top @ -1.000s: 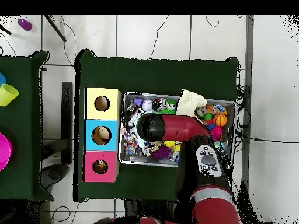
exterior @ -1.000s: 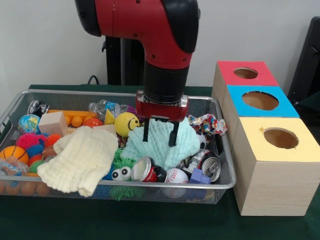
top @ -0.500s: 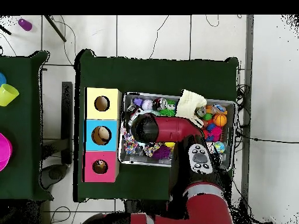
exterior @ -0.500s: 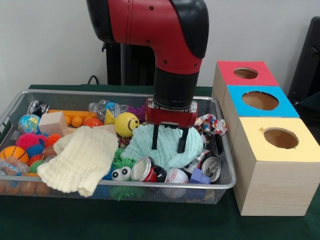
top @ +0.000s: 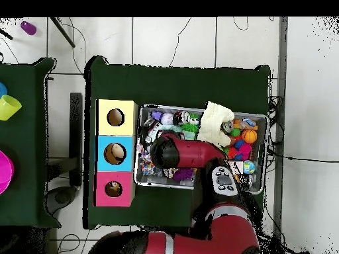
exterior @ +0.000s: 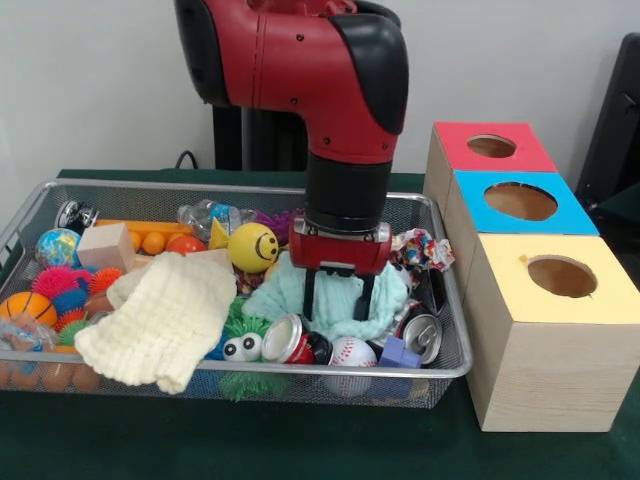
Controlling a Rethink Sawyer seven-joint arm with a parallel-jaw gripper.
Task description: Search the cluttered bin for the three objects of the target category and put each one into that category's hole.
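The claw (exterior: 338,296) hangs with its fingers apart, straddling the bunched mint cloth (exterior: 335,300) at the right of the wire bin (exterior: 150,187). This placement suits a pinch on the fabric. The three boxes with holes (exterior: 521,201) stand just right of the bin, within reach for a drop.

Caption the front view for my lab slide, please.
Sawyer's open pincer pressing into a mint cloth in the cluttered wire bin.
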